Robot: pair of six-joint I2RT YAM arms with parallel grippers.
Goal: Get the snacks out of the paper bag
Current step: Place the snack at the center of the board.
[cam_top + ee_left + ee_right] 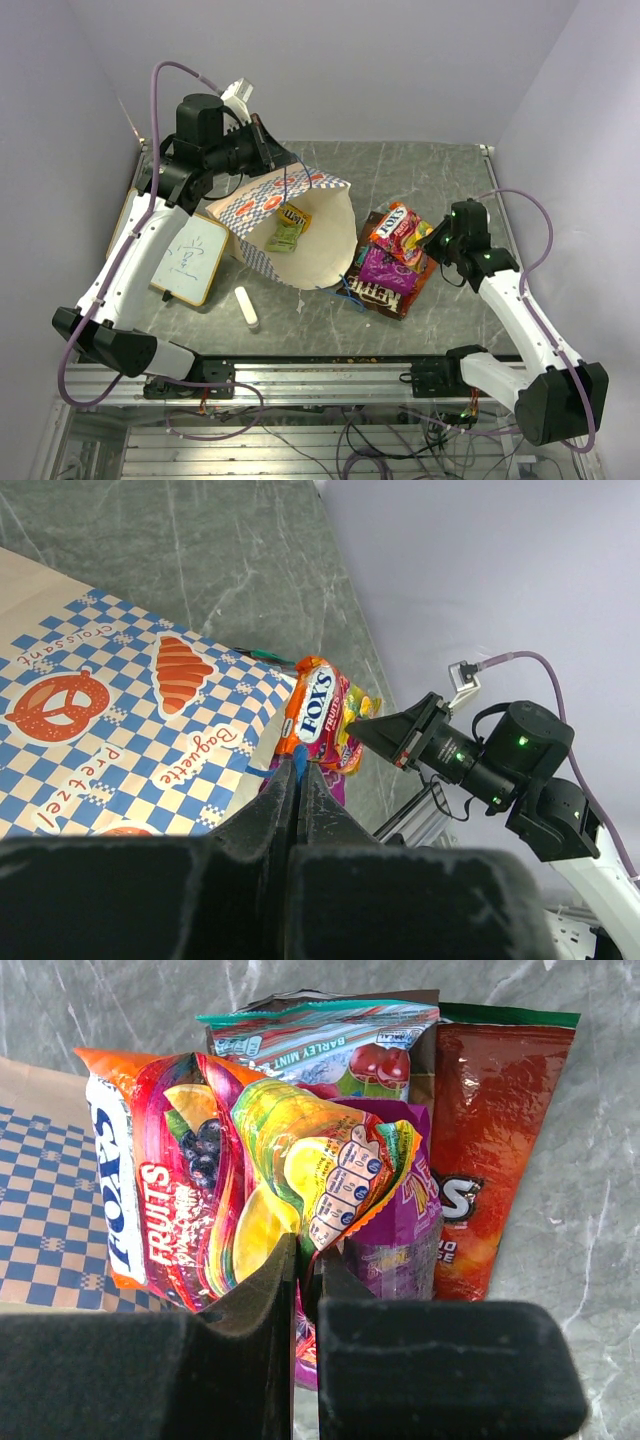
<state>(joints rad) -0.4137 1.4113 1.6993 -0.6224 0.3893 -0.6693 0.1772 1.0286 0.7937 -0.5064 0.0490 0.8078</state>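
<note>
The paper bag (120,710) is being pinched by the left end effector (298,772). A Fox's packet (190,1180) is being pinched by the right end effector (306,1260).

The paper bag (325,245) gapes toward the overhead frame's lower right, open to my hand. Just right of its rim, the snack pile (385,270) and my right hand (428,240), pinching the Fox's packet (392,228), narrow the gap. Whiteboard (190,262) and white cylinder (246,308) crowd the left; bare bench (430,175) lies upper right.
</note>
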